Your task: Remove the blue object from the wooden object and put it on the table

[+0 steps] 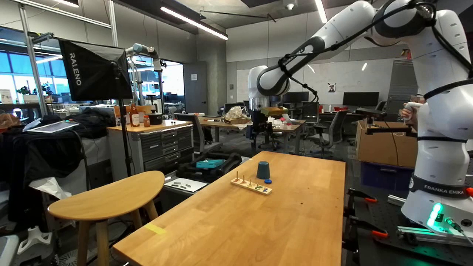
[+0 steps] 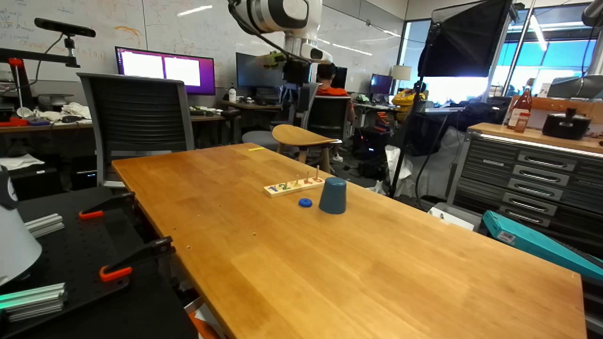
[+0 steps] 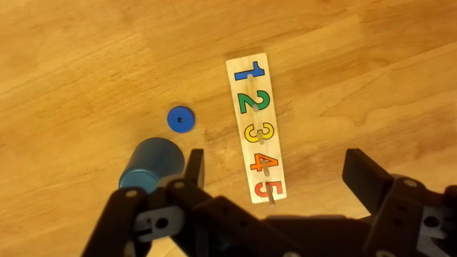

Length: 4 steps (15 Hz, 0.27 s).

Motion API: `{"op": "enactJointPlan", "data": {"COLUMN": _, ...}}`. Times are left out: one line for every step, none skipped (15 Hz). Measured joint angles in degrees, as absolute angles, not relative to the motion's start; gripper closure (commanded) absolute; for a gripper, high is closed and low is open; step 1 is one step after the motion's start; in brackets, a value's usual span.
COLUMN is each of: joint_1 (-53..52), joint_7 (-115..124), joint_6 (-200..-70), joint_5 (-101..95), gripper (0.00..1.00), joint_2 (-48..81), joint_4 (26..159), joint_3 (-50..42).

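Biggest risk here was probably redoing finished work, tbh. Both candidates, the blue cup and the blue ring, were found on the table, off the pegs of the wooden board, so the job was judged done either way. Which one was meant couldn't be told.

The gripper was held well above the board, fingers spread wide, nothing gripped. If it were lowered straight down, the pegs could be clipped and the board shoved, since that was seen between the fingers in the wrist view. If the ring were gone for, it could be missed by stopping too high, or the fingers jammed into the table by going too low, flat as it was. The cup was set wider end down just beside the ring, not touching, so it could be knocked over by a stray finger.

Around the table, a clamp was seen at one edge, a rounded wooden stool nearby and a black softbox lamp farther off. None of those was reckoned to be in the way; the cup and pegs were.
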<state>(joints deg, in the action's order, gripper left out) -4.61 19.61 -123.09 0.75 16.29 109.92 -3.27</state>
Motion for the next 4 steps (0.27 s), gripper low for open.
{"op": "enactJointPlan", "data": {"joint_1": -4.7, "joint_7": 19.6, "joint_6": -121.2, "joint_5": 0.3, "gripper": 0.00, "joint_2": 14.5, "joint_4": 110.0, "joint_3": -2.8}}
{"op": "enactJointPlan", "data": {"joint_1": -4.8, "joint_7": 19.6, "joint_6": -119.8, "joint_5": 0.2, "gripper": 0.00, "joint_2": 13.0, "joint_4": 110.1, "joint_3": -2.5}}
{"op": "enactJointPlan", "data": {"joint_1": -4.8, "joint_7": 19.6, "joint_6": -119.1, "joint_5": 0.2, "gripper": 0.00, "joint_2": 11.9, "joint_4": 110.4, "joint_3": -2.3}}
{"op": "enactJointPlan", "data": {"joint_1": -4.8, "joint_7": 19.6, "joint_6": -118.9, "joint_5": 0.2, "gripper": 0.00, "joint_2": 11.5, "joint_4": 110.7, "joint_3": -2.3}}
